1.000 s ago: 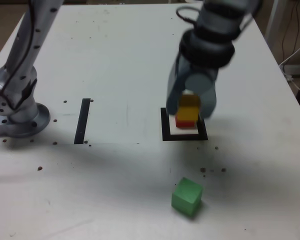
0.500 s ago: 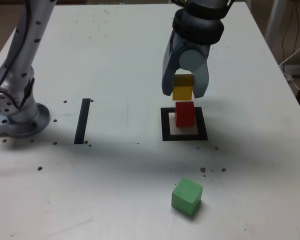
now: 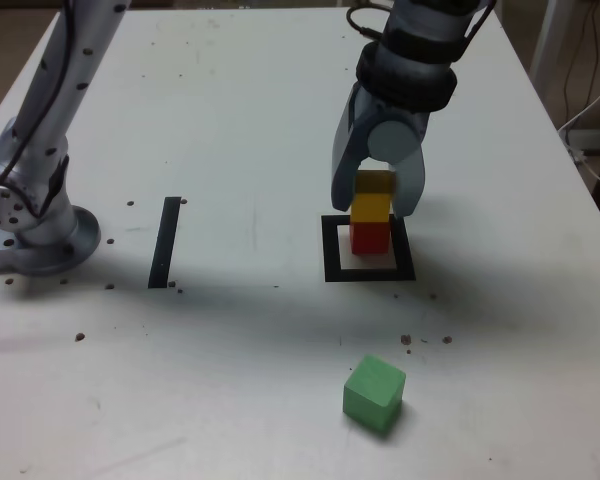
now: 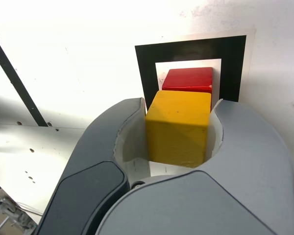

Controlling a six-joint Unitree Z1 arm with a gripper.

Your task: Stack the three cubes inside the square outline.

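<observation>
Gripper [image 3: 378,195] clamps the yellow cube [image 3: 371,207] right over the red cube [image 3: 370,236] in the square outline [image 3: 331,250], lining up the stack; green cube [image 3: 374,394] waits nearby.

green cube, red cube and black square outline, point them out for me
small green cube [image 3: 374,393], exterior view, front face
small red cube [image 4: 188,80], wrist view, top face
thick black square outline [image 3: 370,273], exterior view, near edge
</observation>
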